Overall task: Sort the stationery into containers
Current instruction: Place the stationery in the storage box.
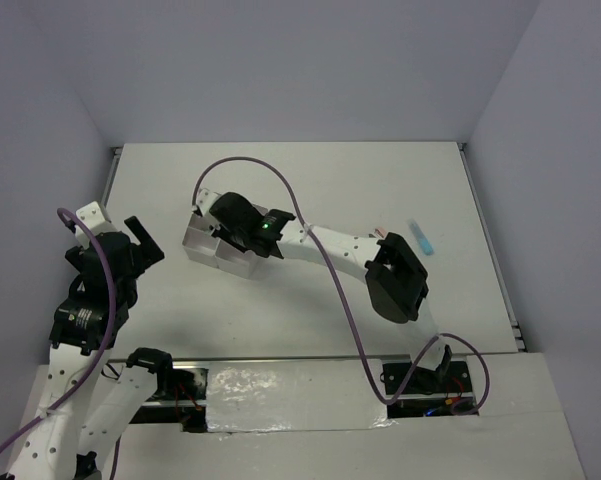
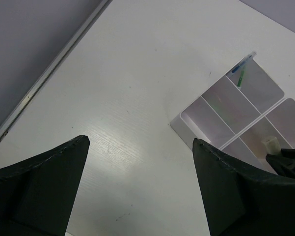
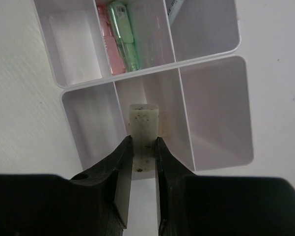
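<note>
right gripper (image 3: pixel 144 145): jaws clamped on the eraser block (image 3: pixel 144 125), pinching its two flat sides at the near end; most of the block stuck out past the fingertips
eraser location: hung over the divided plastic box (image 3: pixel 218 118), above the narrow middle cell of the nearer row; couldn't tell if it touched the floor
eraser handling: looked light, rubbery and grippy with some give, not fragile; a flat-side pinch suited it and a drop should do no harm
already binned: pink marker (image 3: pixel 107 49) and green marker (image 3: pixel 123 34) lay side by side in one far cell
left gripper (image 2: pixel 140 141): jaws wide apart, empty, over bare table beside the box
loose item: blue marker (image 1: pixel 421 237) lay on the table, well apart from the box, far right
marker handling: probably light, stiff, smooth and round, so it could roll; take it across the barrel at mid-length
</note>
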Available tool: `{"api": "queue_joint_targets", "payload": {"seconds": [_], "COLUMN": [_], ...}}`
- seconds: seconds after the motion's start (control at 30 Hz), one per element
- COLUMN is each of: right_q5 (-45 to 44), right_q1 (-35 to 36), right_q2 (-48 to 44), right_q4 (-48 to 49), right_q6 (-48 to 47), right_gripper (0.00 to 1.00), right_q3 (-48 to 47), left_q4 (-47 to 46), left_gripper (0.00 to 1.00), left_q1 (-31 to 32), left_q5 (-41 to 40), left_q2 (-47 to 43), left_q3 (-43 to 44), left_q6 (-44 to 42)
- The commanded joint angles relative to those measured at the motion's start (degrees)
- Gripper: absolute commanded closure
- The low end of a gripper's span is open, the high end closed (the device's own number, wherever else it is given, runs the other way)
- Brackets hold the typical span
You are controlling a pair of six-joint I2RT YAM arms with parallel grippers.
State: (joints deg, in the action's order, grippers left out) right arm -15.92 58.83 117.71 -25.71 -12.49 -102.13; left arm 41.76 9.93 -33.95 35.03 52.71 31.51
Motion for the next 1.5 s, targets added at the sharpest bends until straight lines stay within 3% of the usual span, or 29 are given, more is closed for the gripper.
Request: {"api": "queue_joint_targets", "payload": {"seconds": [0.0, 0.17, 0.23, 0.4, 0.73, 1.07, 1.27, 1.33, 1.4, 1.43, 1.47], "right_q5": [-1.6, -2.3, -2.0, -1.3, -1.3, -2.5, -0.7, -5.0, -8.5, -12.9, -14.0], "right_q1": [0.0, -0.3, -0.3, -0.4, -0.4, -0.3, -0.4, -0.4, -0.4, -0.5, -0.5], "right_q2": [-0.1, 0.5, 0.3, -1.2, -3.2, -3.1, -12.9, -20.0, -28.3, -31.4, -34.2], "right_q4": [3.4, 3.1, 3.0, 3.7, 3.6, 2.8, -0.8, -2.0, -3.1, -4.4, -5.4], "right_q6": [-2.4, -2.7, -2.5, -2.0, -1.7, -1.1, 4.7, 8.9, 12.2, 16.6, 18.3], "right_gripper": [0.78, 0.71, 0.61, 0.50, 0.39, 0.37, 0.36, 0.31, 0.19, 0.13, 0.00], "right_q3": [-2.4, -1.9, -1.9, -1.1, -0.5, -1.1, -4.6, -4.2, -0.9, 2.9, 4.7], "left_q4": [-2.6, -2.6, -2.6, -2.6, -2.6, -2.6, -2.6, -2.2, -2.8, -3.2, -3.7], "left_gripper": [0.01, 0.01, 0.01, 0.01, 0.01, 0.01, 0.01, 0.01, 0.01, 0.01, 0.00], "left_q1": [-0.3, -0.3, -0.3, -0.3, -0.3, -0.2, -0.3, -0.3, -0.2, -0.2, -0.2], "left_q5": [0.6, 0.6, 0.7, 0.6, 0.6, 0.4, 0.4, 0.2, 1.4, 2.7, 6.1], "left_q2": [-0.5, -0.4, -0.5, -0.3, 0.0, 0.0, 0.8, 0.7, 0.0, 0.0, -0.2], "left_q3": [-0.1, -0.1, -0.1, -0.1, -0.1, -0.1, 0.0, 0.1, 0.1, 0.2, 0.4], "left_q6": [-1.0, -1.1, -1.1, -1.0, -1.1, -1.1, -1.1, -1.0, -1.4, -2.5, -3.2]}}
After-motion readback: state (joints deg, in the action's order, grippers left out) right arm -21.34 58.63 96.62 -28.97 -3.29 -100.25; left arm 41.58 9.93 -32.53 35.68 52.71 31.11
